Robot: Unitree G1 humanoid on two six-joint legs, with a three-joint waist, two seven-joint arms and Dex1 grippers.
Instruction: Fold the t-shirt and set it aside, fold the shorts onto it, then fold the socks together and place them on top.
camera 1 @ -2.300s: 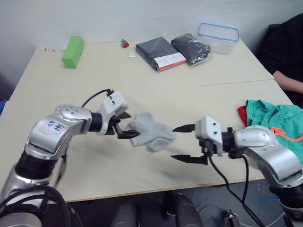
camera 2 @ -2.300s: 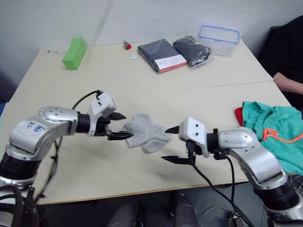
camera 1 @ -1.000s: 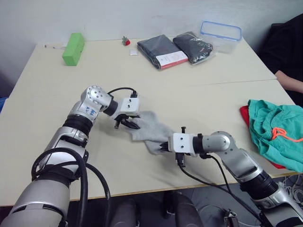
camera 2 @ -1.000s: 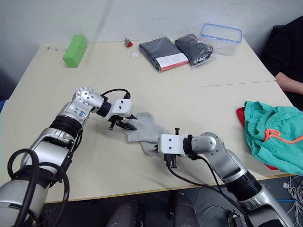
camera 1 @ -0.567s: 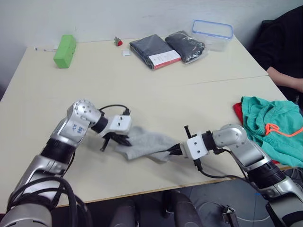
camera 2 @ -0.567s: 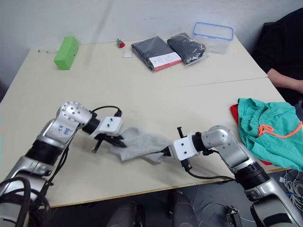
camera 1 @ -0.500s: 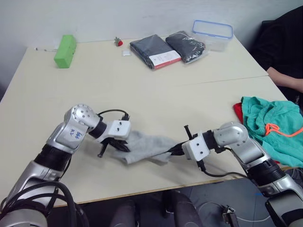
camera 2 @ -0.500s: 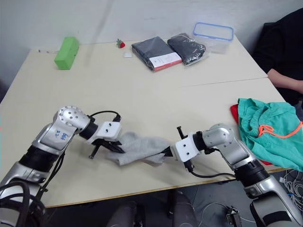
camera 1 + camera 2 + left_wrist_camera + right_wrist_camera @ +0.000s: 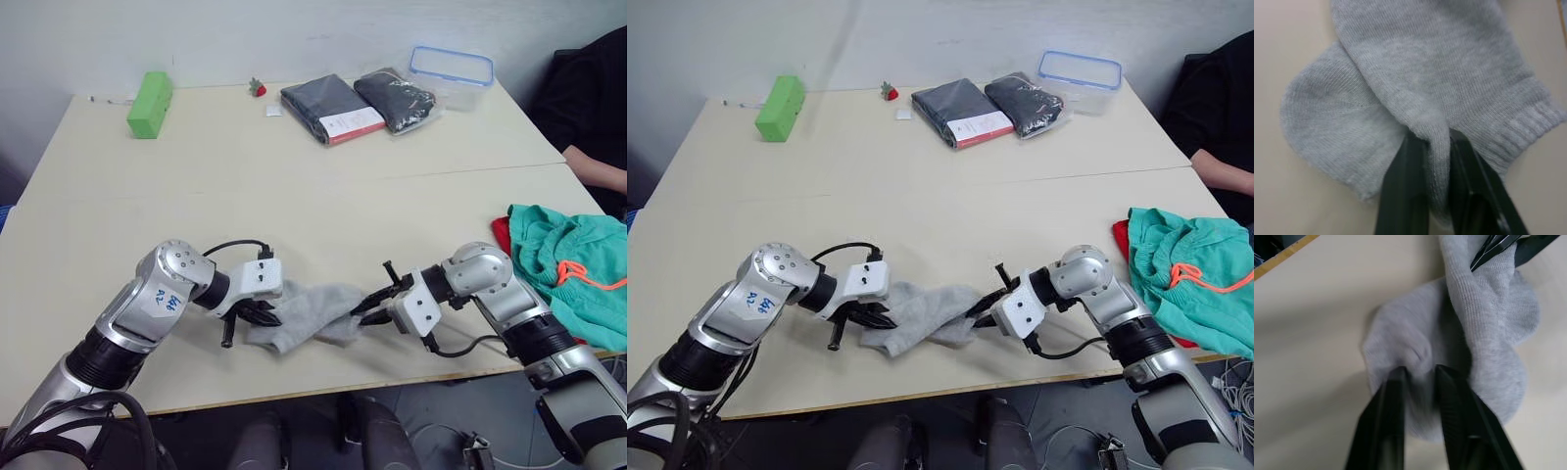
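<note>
With the left gripper (image 9: 263,315) and right gripper (image 9: 366,305) each pinching an end of the light grey knit socks (image 9: 312,313) low over the counter (image 9: 294,176), we should carry one end across onto the other, cuffs aligned

Lab-like room: table with several items on it, plain wall (image 9: 294,39)

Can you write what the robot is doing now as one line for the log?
step: fold socks | left gripper: shut on socks | right gripper: shut on socks | shorts: on t-shirt
</note>
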